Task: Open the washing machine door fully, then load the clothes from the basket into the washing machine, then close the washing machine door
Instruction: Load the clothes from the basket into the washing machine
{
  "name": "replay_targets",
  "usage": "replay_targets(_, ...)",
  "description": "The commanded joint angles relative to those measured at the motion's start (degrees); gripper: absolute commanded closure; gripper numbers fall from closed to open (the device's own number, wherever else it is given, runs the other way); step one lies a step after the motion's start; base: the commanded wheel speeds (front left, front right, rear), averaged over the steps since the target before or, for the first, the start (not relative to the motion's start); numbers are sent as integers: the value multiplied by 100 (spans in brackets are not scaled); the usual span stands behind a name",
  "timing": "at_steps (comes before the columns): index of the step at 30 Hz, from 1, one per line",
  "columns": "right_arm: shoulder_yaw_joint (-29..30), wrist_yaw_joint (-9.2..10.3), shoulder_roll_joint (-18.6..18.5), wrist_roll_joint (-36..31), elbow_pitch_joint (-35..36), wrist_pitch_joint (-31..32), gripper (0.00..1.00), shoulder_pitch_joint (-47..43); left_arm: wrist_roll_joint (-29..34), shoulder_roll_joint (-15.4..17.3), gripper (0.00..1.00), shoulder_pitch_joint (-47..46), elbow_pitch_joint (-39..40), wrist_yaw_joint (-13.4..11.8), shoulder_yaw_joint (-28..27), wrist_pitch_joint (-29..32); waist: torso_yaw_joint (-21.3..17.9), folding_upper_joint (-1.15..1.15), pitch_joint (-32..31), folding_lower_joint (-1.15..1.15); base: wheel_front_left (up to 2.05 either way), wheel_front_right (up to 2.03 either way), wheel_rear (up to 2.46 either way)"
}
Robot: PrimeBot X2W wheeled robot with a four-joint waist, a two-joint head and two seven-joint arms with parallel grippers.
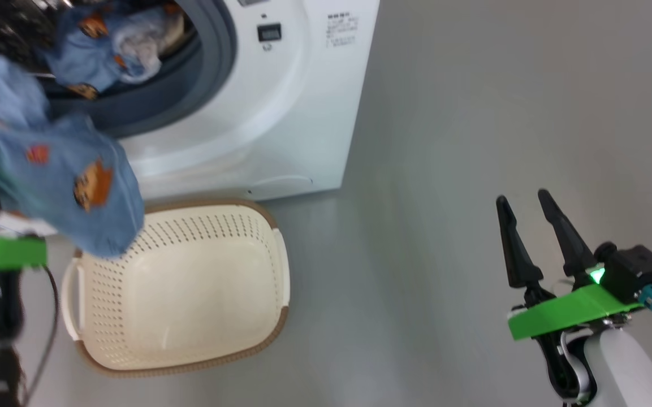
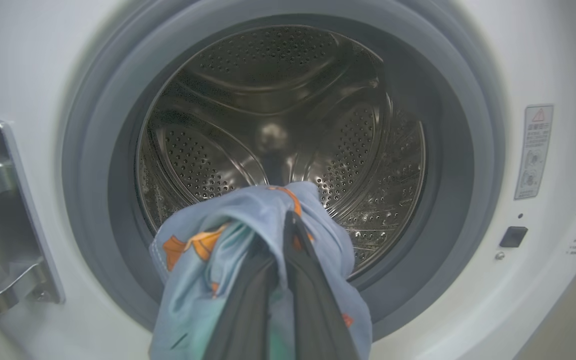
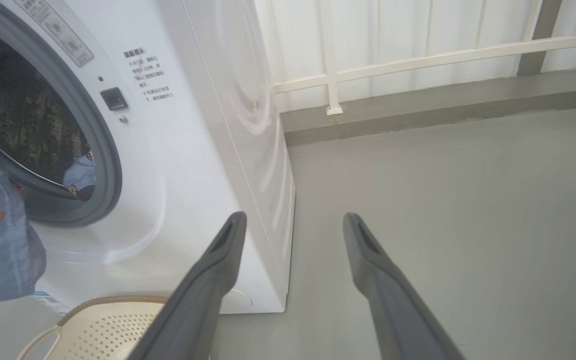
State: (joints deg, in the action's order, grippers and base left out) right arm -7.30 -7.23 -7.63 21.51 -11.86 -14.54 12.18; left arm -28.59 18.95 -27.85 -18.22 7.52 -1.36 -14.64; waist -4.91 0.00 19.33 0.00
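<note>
My left gripper (image 2: 286, 225) is shut on a light blue garment (image 2: 203, 280) with orange figures, held just in front of the washing machine's (image 1: 280, 113) open mouth and facing the steel drum (image 2: 278, 125). In the head view this garment (image 1: 65, 181) hangs at the left, above the basket's far left corner. More of the clothes (image 1: 105, 51) lie inside the drum. The cream basket (image 1: 190, 237) stands on the floor before the machine with nothing in it. My right gripper (image 1: 521, 198) is open and holds nothing, over bare floor to the right. The door is out of view.
A steel hinge bracket (image 2: 3, 200) sits on the machine's front, left of the opening. Grey floor (image 1: 473, 113) stretches to the right of the machine. A white railing (image 3: 417, 60) and a low grey ledge run along the back.
</note>
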Motion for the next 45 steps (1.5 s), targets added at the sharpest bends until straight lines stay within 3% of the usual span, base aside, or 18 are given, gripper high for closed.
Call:
replay_targets(1,-147,-25,16,-70,155,-46,0,214,-36,380,100,-642,-236,-3,-86,-35,-236,0,539,0,0,0,0)
replay_targets(16,-389,-25,338,-108,150,-46,0,789,-58,807,100,-3513,-3041,-3,750,102,-671,0,1479,0,0,0,0)
replay_targets(27,-597,-25,446,-84,127,-46,0,957,-194,1026,100,-4806,-4294,-3,1413,335,-970,0,1808,0,0,0,0)
replay_targets(35,-604,-25,468,-78,169,-46,0,987,45,1264,100,-5582,-4080,-3,1749,-20,-1042,0,1983,0,0,0,0)
replay_targets(41,-635,-25,473,-20,215,-46,0,1069,520,1421,100,-5525,-2636,-95,1119,-34,-1059,0,2117,0,0,0,0)
replay_targets(45,-678,-25,474,26,225,-46,0,1090,753,1348,100,-5109,-2562,-75,832,-34,-1060,0,2135,0,0,0,0)
